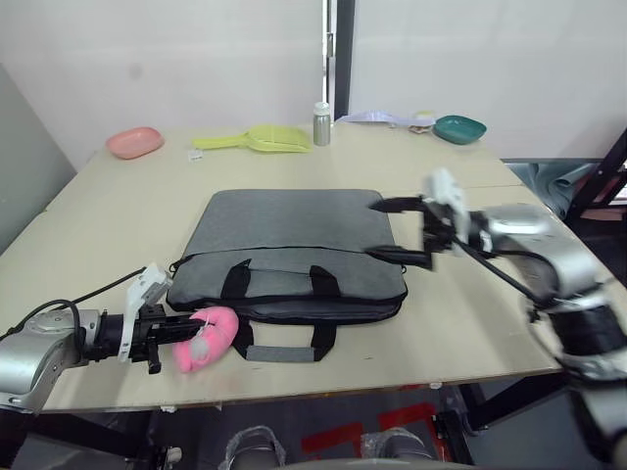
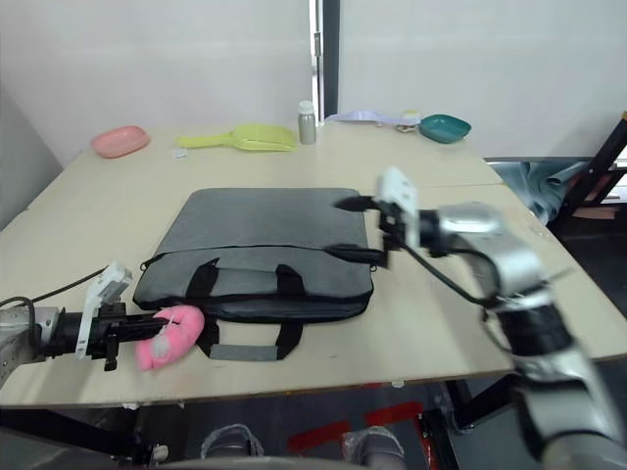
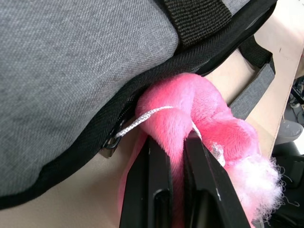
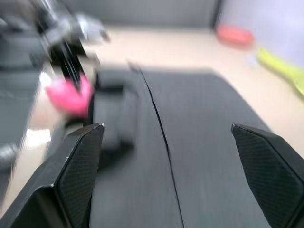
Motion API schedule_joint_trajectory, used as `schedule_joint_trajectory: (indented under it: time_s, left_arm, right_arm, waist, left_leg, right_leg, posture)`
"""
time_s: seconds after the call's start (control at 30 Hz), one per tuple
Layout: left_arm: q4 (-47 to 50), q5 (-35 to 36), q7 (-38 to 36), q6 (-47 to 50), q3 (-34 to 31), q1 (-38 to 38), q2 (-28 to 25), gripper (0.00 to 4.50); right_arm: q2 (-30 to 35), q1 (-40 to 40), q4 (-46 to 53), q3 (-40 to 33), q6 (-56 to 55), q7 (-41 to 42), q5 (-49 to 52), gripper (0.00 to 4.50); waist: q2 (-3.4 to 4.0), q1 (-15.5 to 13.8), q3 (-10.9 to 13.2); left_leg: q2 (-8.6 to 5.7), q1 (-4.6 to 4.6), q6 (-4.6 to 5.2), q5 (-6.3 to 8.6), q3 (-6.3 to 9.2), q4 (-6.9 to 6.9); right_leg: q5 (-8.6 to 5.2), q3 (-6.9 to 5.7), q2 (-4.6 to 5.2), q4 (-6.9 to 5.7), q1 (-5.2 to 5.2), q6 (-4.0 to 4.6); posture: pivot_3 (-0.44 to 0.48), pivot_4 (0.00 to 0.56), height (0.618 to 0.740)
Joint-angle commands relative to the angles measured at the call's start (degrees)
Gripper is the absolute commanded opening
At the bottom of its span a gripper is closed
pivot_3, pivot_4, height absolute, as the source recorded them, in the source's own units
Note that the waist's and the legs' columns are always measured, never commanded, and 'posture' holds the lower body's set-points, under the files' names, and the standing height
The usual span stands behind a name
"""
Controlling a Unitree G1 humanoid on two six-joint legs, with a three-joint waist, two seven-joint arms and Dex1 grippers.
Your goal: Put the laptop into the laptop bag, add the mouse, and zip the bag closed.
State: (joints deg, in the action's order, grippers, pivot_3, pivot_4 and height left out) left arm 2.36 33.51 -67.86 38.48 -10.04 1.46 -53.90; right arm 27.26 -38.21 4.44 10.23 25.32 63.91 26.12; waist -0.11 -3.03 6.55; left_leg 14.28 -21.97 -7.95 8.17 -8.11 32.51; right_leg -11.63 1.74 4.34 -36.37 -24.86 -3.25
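Your bag (image 1: pixel 289 257) lies flat at frame centre on the worktop (image 1: pixel 118 215); laptop and mouse presumably inside. Left gripper (image 1: pixel 181 328), lower left, is clamped on the pink plush zipper pull (image 1: pixel 208 338); zipping looks underway. Right gripper (image 1: pixel 397 231) hovers wide open, empty, at the bag's right edge. One bag, two handles.

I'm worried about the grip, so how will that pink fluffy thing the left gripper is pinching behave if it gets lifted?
The pink plush looks soft: it bulges around the left gripper, so it will probably squash and sag. Likely light, unlikely to roll or break.
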Motion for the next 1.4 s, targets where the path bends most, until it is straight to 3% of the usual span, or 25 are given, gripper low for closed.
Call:
schedule_joint_trajectory:
  time_s: [0.03,0.2,0.37,0.4,0.8,0.93,1.17,1.4]
  left_arm:
    - [0.82,-1.24,0.85,0.51,0.66,1.47,-0.12,0.0]
    - [1.85,-1.0,1.05,0.87,0.05,2.68,-0.22,0.0]
    - [3.4,-0.9,1.63,1.24,-0.06,3.76,0.04,0.0]
    - [3.45,-0.92,1.6,1.24,-0.11,3.9,-0.05,0.0]
    - [3.23,-1.09,1.07,0.88,-0.95,4.47,-0.69,0.0]
    - [3.3,-0.93,0.52,0.89,-1.7,4.97,-1.24,0.0]
    - [10.2,1.32,-1.38,2.63,-0.23,9.45,-1.55,0.0]
    - [13.47,2.82,-0.06,5.66,1.01,9.06,0.26,0.0]
  right_arm:
    - [-6.07,-4.87,-6.39,2.18,-6.49,-2.5,-4.08,3.68]
    - [-15.33,-8.85,-18.73,6.23,-18.46,-4.72,-11.22,1.93]
    - [-20.1,-9.37,-30.62,11.27,-31.86,-5.24,-19.65,0.23]
    - [-20.49,-9.36,-33.09,12.55,-34.92,-5.33,-21.68,0.11]
    - [-23.49,-5.08,-58.58,17.41,-46.26,-11.5,-34.24,0.11]
    - [-23.32,-4.17,-60.34,17.84,-47.73,-12.69,-36.1,0.11]
    - [-24.92,-3.82,-59.61,17.53,-46.26,-13.07,-36.35,0.11]
    - [-25.77,-4.87,-60.9,18.04,-44.85,-14.13,-37.98,0.11]
  waist:
    - [-0.01,-0.17,0.0]
    - [-0.01,0.08,0.0]
    - [0.0,0.28,0.01]
    - [0.01,0.25,0.02]
    - [0.1,0.77,-0.41]
    - [0.28,0.74,-0.47]
    - [0.32,0.9,-1.13]
    - [0.35,1.57,-1.29]
  left_leg:
    - [0.0,-0.04,0.0,0.0,0.04,0.0]
    - [-0.02,-0.09,-0.01,0.01,0.07,-0.08]
    - [-0.02,-0.09,-0.02,0.02,0.09,-0.1]
    - [-0.02,-0.08,-0.03,0.02,0.09,-0.1]
    - [-0.01,0.15,-0.04,0.03,0.11,-0.1]
    - [-0.01,0.94,-0.08,0.06,0.08,-0.17]
    - [-0.01,0.94,-0.09,0.07,0.09,-0.23]
    - [-0.01,0.95,-0.1,0.07,0.03,-0.52]
  right_leg:
    - [0.0,-0.05,0.01,0.05,0.01,0.01]
    - [0.0,-0.11,0.04,0.18,0.03,0.02]
    - [0.0,-0.12,0.04,0.19,0.03,0.03]
    - [0.0,-0.13,0.04,0.19,0.05,0.03]
    - [-0.03,-0.13,0.05,0.18,0.34,0.06]
    - [-0.06,-0.08,0.07,0.2,1.07,0.05]
    - [-0.06,-0.08,0.06,0.32,1.12,0.04]
    - [-0.07,-0.08,0.02,0.46,1.04,0.04]
  posture:
    - [0.0,0.15,0.74]
    - [0.0,0.15,0.74]
    - [0.0,0.15,0.74]
    - [0.0,0.15,0.74]
    - [0.0,0.15,0.74]
    - [0.0,0.15,0.74]
    - [0.0,0.15,0.74]
    - [0.0,0.15,0.74]
